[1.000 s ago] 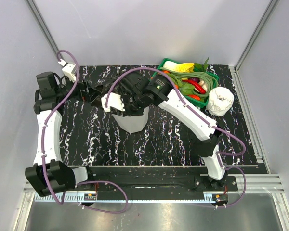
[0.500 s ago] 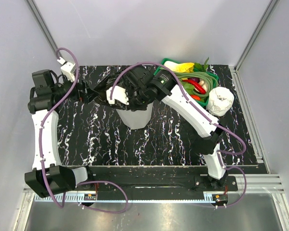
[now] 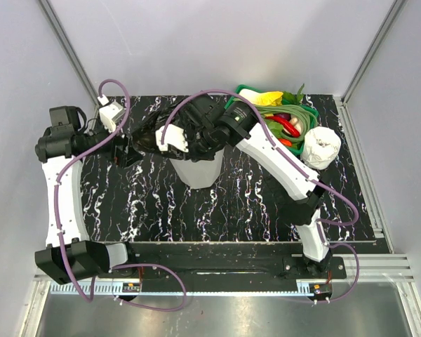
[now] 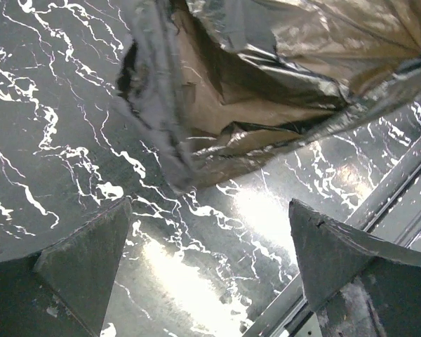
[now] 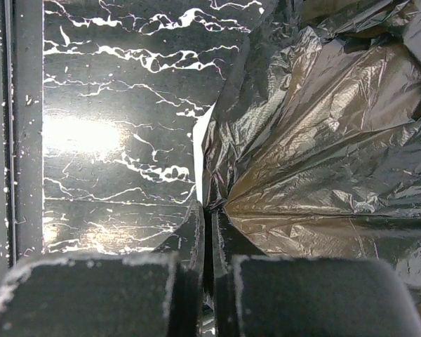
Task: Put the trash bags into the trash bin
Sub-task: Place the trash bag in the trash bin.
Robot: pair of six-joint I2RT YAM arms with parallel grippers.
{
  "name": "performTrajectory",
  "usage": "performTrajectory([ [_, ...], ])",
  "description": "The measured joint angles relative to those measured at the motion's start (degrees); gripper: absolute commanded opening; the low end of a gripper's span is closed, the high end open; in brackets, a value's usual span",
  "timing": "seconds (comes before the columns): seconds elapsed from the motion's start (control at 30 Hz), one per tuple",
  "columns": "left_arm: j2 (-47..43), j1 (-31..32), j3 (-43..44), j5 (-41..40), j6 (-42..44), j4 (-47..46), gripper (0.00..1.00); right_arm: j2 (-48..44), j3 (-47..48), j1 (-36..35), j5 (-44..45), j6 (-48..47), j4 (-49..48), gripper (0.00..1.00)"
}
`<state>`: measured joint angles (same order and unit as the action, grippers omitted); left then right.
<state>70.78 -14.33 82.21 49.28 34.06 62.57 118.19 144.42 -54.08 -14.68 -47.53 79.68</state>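
Since a moment ago the left arm has shifted a little sideways. Its left tool point(image 4: 207, 210) hangs released, jaws wide, just short of the trash bag point(image 4: 266, 77). The right tool point(image 5: 209, 210) is clenched on a gathered pleat of that thin, glossy, crinkled black film, held up by the mouth of the translucent white, faceted trash bin point(image 3: 196, 172). A black, white-veined marble table point(image 3: 252, 203) sits between pale grey walls point(image 3: 217, 42).

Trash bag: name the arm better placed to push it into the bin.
Right: the right claw is shut on the bag at the bin; the left claw is open, holding nothing.
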Motion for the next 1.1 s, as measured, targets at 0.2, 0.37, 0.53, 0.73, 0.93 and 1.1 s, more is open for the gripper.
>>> performTrajectory([
  [0.2, -0.15, -0.02, 3.39, -1.51, 8.26, 7.32, 0.99, 0.0, 0.0, 0.7, -0.02, 0.0, 0.0, 0.0],
  [0.37, -1.79, -0.35, 4.35, -3.45, 7.72, 6.4, 0.99, 0.0, -0.02, 1.01, -0.68, -0.44, 0.0, 0.0],
  [0.53, -1.66, -0.42, 11.65, -3.61, 2.32, 0.79, 0.99, -0.17, -0.81, 1.07, -2.91, -3.32, 0.02, 0.0],
  [0.73, 2.01, -0.37, 17.46, -3.06, -7.82, -8.33, 0.99, -2.1, -3.02, 1.18, -4.96, -8.74, 0.04, 0.0],
  [0.93, 8.72, 1.88, 19.1, -5.2, -18.18, -15.93, 0.99, -9.44, -11.28, 1.22, -4.94, -14.58, 0.07, 0.0],
  [1.1, 14.14, 9.07, 22.47, -8.57, -23.87, -19.06, 0.99, -15.96, -16.83, 1.92, -7.52, -17.27, 0.52, 0.0],
])
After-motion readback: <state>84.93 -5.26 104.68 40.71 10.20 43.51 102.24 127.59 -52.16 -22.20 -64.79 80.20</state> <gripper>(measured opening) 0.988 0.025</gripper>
